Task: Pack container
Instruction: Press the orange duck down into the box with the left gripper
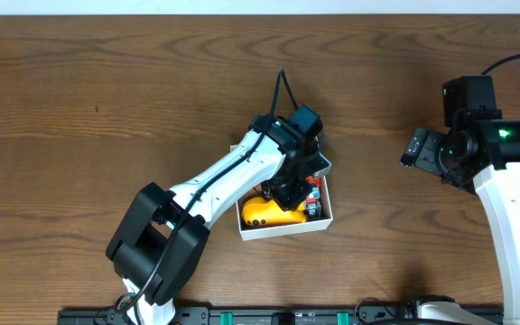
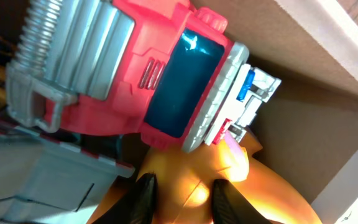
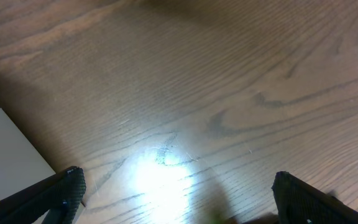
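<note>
At the left of the table, the left arm is stretched from the near edge toward the middle, where its wrist is bent down over the container. The container is set near the table's middle, slightly turned, with its white walls seen around a brown inside. The left gripper is lowered within those walls, above the middle of the box.

Several toys are held in the container. A yellow toy is laid in the near left part, and a red toy with a teal window and silver parts is placed along the right wall. In the left wrist view the red toy is seen just beyond the yellow one and touching it.

The left jaws are drawn partway in, with one dark finger at each side of the yellow toy's rounded body. The contact is cut off by the near edge of that view, so it cannot be told whether the toy is actually clamped.

Well apart to the right, the right arm is raised from the near right corner. The right gripper is spread fully wide over bare wood, with nothing between its fingers, and is kept well clear of the container.
</note>
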